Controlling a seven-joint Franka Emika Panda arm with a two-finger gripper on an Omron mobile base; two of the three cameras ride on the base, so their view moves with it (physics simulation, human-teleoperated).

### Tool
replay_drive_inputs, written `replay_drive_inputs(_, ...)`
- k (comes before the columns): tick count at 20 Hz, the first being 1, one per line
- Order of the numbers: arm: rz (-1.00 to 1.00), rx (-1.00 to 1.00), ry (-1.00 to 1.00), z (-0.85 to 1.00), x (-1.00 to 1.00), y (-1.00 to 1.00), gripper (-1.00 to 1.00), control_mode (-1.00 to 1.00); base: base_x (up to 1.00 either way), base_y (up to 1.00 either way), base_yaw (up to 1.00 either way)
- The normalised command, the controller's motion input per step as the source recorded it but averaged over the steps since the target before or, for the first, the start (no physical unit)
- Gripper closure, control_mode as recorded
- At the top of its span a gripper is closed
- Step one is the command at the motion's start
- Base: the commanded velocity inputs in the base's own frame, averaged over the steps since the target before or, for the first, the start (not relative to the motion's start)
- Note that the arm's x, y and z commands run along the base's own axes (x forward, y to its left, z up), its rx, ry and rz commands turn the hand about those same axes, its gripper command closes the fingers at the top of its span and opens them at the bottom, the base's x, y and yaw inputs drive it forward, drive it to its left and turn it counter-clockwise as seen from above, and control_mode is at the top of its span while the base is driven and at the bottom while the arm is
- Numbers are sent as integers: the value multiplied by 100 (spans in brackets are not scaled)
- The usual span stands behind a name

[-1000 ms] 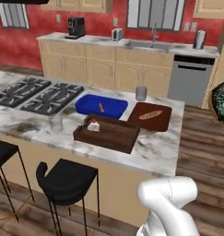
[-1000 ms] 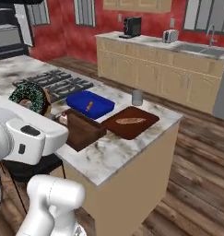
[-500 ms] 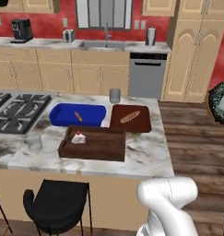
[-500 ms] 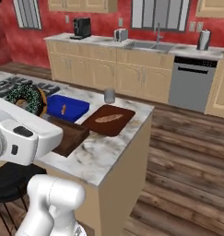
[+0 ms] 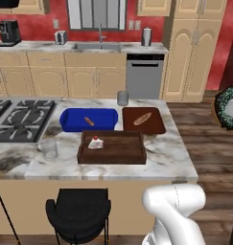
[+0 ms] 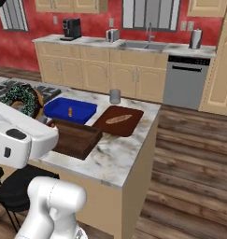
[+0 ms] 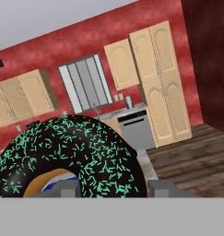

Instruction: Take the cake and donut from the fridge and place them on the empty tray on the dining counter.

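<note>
While the gripper (image 7: pixel 113 190) is clamped on the donut (image 7: pixel 72 156), which hangs in the air off the dining counter (image 5: pixel 170 158), you have one step in hand: carrying it to the tray (image 5: pixel 113 155). The tray lies near the front edge of the counter, in front of the blue dish (image 5: pixel 70 119), and the cake (image 5: pixel 95 142) already sits in its back left part. Bring the donut over the bare right half of the tray, so you keep apart from the cake, then lower until it rests on the wood before you open the jaws. Cross the low rim from above rather than sliding in from the side. By count you have one donut, one cake, one tray and one blue dish; there is also one brown board (image 5: pixel 144 120) with one bread on it, one glass (image 5: pixel 48 148) near the front left, and one grey cup (image 5: pixel 122 98) at the back edge.
</note>
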Motion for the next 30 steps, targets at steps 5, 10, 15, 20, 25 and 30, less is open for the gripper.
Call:
replay_drive_inputs(5,0,0,0,0,0,0,100,100,90,56,-2)
replay_drive_inputs(10,11,14,33,-21,60,21,100,-100,40,19,2)
replay_drive_inputs(15,12,2,79,-31,100,72,100,-100,0,0,0)
replay_drive_inputs(20,7,0,19,-82,64,44,100,-100,0,0,0)
replay_drive_inputs(25,11,7,26,-79,50,15,100,-100,0,0,0)
replay_drive_inputs(30,11,6,23,-87,50,20,100,-100,0,0,0)
